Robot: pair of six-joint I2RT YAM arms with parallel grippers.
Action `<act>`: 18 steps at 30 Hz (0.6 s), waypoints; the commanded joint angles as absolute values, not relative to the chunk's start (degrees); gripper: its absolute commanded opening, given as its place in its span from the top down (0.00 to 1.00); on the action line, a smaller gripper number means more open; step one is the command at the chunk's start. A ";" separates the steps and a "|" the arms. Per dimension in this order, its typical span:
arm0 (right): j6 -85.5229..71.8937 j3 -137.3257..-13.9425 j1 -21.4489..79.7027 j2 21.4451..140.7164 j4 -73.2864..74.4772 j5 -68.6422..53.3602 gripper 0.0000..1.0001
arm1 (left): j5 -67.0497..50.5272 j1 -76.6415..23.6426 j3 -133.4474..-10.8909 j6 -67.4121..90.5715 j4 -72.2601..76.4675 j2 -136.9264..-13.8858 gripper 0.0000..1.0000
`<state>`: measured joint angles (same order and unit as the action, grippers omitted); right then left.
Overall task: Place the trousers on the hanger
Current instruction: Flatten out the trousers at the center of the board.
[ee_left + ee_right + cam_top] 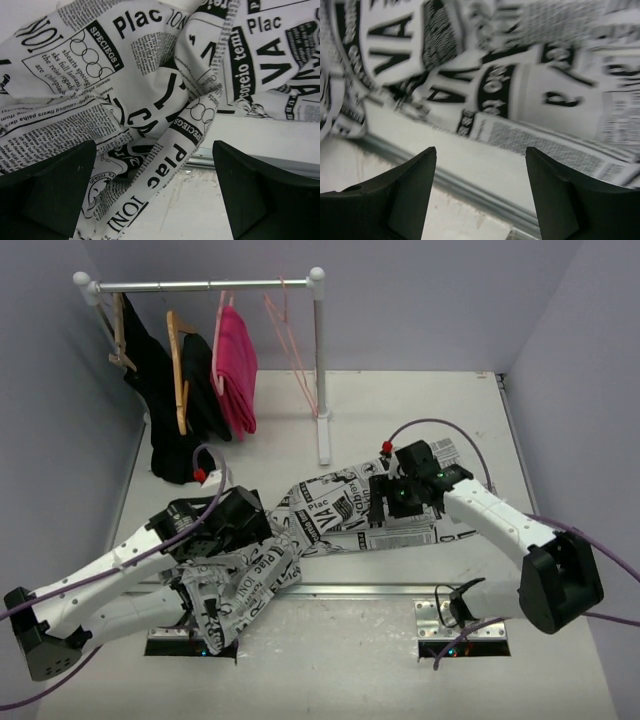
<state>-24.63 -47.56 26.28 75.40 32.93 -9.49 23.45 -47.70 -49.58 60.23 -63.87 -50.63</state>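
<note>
While both end effectors stood over them, the trousers (pixel 322 512) lay crumpled across the tabletop (pixel 450 420), stretching from beneath the right end effector (pixel 385 502) to beneath the left end effector (pixel 262 530) and bunching nearer than it, where the printed cloth crossed a metal strip (pixel 380 590) along the tabletop's near edge. In the left wrist view the left end effector (pixel 155 197) had its fingers (pixel 50 192) wide apart, and a twisted fold of the trousers (pixel 150 90) ran down between them without either finger pressing on it. In the right wrist view the right end effector (pixel 480 197) also stood with its fingers (pixel 395 200) spread, gripping nothing, the trousers (pixel 520 75) lying flat just ahead of them, somewhat blurred. The hanger (pixel 296 358) hung bare from a rail (pixel 210 285), well apart from both end effectors, on the far side of them and roughly between the two. Farther along the rail, beyond the left end effector, hung a pink garment (pixel 237 370) and black garments (pixel 165 410) on wooden hangers (pixel 178 360). A white post (pixel 321 370) held the rail up just beside the hanger.
</note>
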 commanded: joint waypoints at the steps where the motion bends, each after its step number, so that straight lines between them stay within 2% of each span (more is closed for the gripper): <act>1: -25.42 -45.15 39.79 76.86 17.13 -23.12 0.27 | 27.44 -47.87 -48.42 71.74 -66.34 -48.91 0.00; 4: -29.51 -47.00 47.42 81.36 10.68 -17.99 0.27 | 31.95 -47.81 -49.32 83.75 -74.50 -42.35 0.00; 7: -30.91 -51.19 52.74 87.38 5.83 -16.23 0.26 | 33.72 -47.64 -48.92 86.31 -75.50 -35.41 0.00; 10: -31.24 -55.71 55.89 93.94 3.04 -15.43 0.25 | 34.71 -47.64 -49.74 85.00 -75.54 -32.66 0.00; 16: -30.66 -64.98 58.62 108.20 1.22 -20.93 0.24 | 35.60 -47.72 -57.32 76.63 -75.49 -34.46 0.00; 18: -29.62 -68.04 58.97 112.06 0.35 -24.87 0.27 | 35.95 -47.72 -58.80 74.18 -75.32 -34.80 0.00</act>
